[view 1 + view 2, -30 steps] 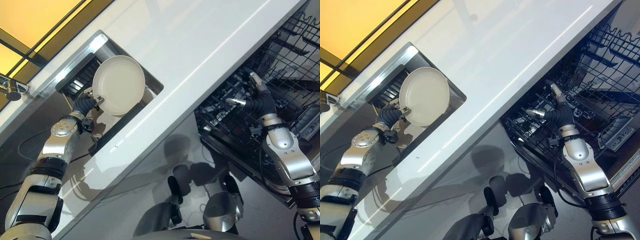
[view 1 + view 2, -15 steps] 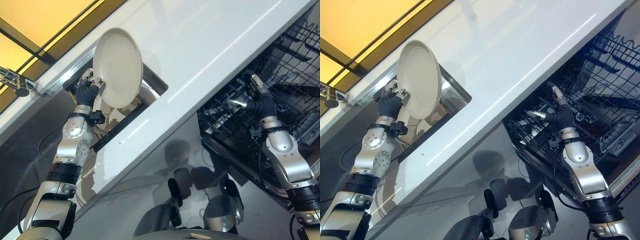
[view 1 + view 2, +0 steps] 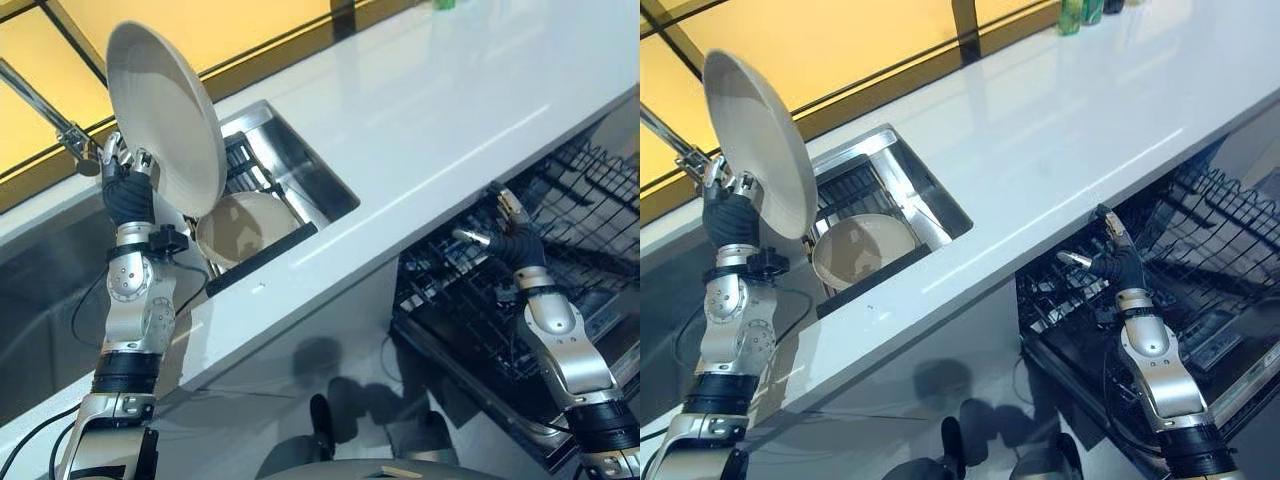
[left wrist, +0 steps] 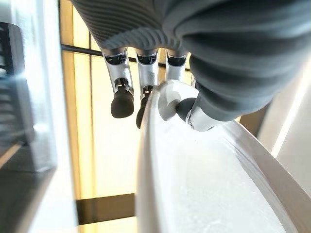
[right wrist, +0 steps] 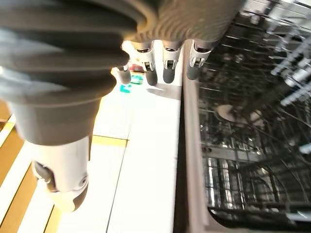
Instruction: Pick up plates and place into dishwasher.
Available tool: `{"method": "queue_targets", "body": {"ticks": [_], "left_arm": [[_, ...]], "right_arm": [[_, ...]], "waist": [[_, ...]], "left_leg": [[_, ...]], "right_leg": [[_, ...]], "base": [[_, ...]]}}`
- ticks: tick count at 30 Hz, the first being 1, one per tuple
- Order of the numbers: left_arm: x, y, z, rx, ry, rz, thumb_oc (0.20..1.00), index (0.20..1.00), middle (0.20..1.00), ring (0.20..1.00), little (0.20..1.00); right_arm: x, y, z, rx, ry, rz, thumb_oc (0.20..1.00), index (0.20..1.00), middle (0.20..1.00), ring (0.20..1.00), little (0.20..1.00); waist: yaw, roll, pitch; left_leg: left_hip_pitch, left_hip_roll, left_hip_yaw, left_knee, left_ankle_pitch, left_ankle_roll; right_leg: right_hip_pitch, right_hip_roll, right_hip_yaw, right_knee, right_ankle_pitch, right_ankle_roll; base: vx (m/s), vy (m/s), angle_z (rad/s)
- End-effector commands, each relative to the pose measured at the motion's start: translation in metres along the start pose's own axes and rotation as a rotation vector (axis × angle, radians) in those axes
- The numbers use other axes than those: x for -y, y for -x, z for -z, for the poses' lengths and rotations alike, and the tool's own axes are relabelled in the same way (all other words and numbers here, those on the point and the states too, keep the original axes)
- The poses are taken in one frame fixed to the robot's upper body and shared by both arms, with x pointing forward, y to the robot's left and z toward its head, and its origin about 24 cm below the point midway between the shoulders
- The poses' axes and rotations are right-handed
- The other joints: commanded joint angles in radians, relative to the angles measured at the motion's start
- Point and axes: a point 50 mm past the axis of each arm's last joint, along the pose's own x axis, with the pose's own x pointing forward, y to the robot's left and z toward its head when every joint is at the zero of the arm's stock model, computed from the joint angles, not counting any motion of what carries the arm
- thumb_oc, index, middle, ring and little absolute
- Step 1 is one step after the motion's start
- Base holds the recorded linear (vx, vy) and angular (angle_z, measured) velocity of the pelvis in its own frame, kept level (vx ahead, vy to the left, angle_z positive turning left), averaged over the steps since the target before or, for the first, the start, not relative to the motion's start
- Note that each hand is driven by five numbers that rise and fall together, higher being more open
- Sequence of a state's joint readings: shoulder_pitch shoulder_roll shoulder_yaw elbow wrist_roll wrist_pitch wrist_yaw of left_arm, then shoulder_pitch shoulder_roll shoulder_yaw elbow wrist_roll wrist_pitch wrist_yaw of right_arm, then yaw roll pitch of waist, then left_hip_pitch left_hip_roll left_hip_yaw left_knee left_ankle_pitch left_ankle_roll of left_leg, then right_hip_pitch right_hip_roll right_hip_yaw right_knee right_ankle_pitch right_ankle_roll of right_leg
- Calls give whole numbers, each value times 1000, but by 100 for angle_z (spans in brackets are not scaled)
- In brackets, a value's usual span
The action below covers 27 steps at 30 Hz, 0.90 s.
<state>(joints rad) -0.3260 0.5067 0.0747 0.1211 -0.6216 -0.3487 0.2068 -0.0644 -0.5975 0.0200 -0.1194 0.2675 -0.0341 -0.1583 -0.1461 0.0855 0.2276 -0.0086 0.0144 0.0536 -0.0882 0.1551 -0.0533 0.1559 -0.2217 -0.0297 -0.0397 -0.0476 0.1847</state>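
Observation:
My left hand (image 3: pixel 125 182) is raised high above the sink and pinches the lower rim of a white plate (image 3: pixel 165 115), which stands nearly upright on edge. The left wrist view shows the fingers (image 4: pixel 122 99) behind that plate's rim (image 4: pixel 150 160) and the thumb in front. A second white plate (image 3: pixel 245 227) lies inside the sink (image 3: pixel 290 165). The dishwasher's dark wire rack (image 3: pixel 590 240) is pulled out at the right. My right hand (image 3: pixel 505 232) hovers over the rack's near corner, fingers straight and holding nothing; the right wrist view shows its fingers (image 5: pixel 167 73) against the countertop's edge, beside the rack (image 5: pixel 252 145).
A white countertop (image 3: pixel 450 100) runs between the sink and the dishwasher. A tap (image 3: pixel 50 115) stands behind my left hand. Bottles (image 3: pixel 1080 12) sit at the counter's far end by the yellow window.
My left hand has lifted the plate further up and out of the sink, uncovering another plate lying in the basin. The camera view has shifted. The right hand stays over the rack.

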Motion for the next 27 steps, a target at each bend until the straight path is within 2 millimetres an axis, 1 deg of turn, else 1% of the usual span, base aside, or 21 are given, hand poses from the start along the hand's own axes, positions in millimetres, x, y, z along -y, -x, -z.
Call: {"method": "queue_targets", "body": {"ticks": [1,5,7,10,13,15,18,22,27], "left_arm": [[7,-11,-35,197,-36,23,200,200,200,200,200],[22,-9,-36,200,-75,92,200,200,200,200,200],[28,-8,-37,207,-101,124,200,200,200,200,200],[34,-7,-39,205,-118,157,200,200,200,200,200],[32,-5,-43,204,-115,152,200,200,200,200,200],[30,-5,-46,204,-109,139,200,200,200,200,200],[33,-4,-47,209,-121,140,200,200,200,200,200],[46,-3,-45,245,-179,145,200,200,200,200,200],[61,-3,-43,345,-341,146,200,200,200,200,200]], "right_arm": [[-11,-16,-101,542,-113,-70,1000,1000,1000,1000,1000],[-22,-14,-125,653,-125,-102,1000,1000,1000,1000,1000],[-25,-13,-133,687,-124,-94,1000,1000,1000,1000,1000],[-21,-11,-135,688,-104,-29,1000,1000,1000,1000,1000],[-13,-9,-128,648,-111,26,1000,1000,1000,1000,1000],[-9,-5,-130,671,-131,15,1000,1000,1000,1000,1000],[-13,-2,-139,720,-150,-53,1000,1000,1000,1000,1000],[-30,-8,-144,686,-208,-171,1000,1000,1000,1000,1000],[-61,-14,-145,608,-321,-361,1000,1000,1000,1000,1000]], "waist": [[87,-37,-107],[112,-58,-132],[120,-65,-145],[122,-73,-159],[118,-76,-171],[115,-77,-179],[114,-78,-186],[119,-82,-196],[131,-89,-205]], "left_leg": [[80,7,-3,35,-166,-15],[90,21,-13,26,-164,-18],[87,28,-13,27,-158,-20],[90,37,-8,24,-156,-23],[94,42,-5,20,-155,-24],[95,45,-5,19,-156,-24],[93,43,-13,18,-154,-23],[92,41,-22,21,-153,-24],[96,39,-23,22,-155,-24]], "right_leg": [[-126,10,-36,87,32,-22],[-100,26,-57,72,30,-26],[-96,35,-61,66,36,-28],[-89,45,-63,61,35,-31],[-84,55,-60,55,36,-33],[-84,59,-57,52,38,-33],[-85,64,-51,46,42,-34],[-80,68,-47,43,42,-37],[-70,67,-59,41,38,-39]], "base": [[-43,-167,18],[-44,-152,7],[-69,-128,20],[-59,-88,6],[-69,-61,0],[-65,-56,-2],[-63,-59,-4],[-32,-45,-3],[-18,-31,-1]]}}
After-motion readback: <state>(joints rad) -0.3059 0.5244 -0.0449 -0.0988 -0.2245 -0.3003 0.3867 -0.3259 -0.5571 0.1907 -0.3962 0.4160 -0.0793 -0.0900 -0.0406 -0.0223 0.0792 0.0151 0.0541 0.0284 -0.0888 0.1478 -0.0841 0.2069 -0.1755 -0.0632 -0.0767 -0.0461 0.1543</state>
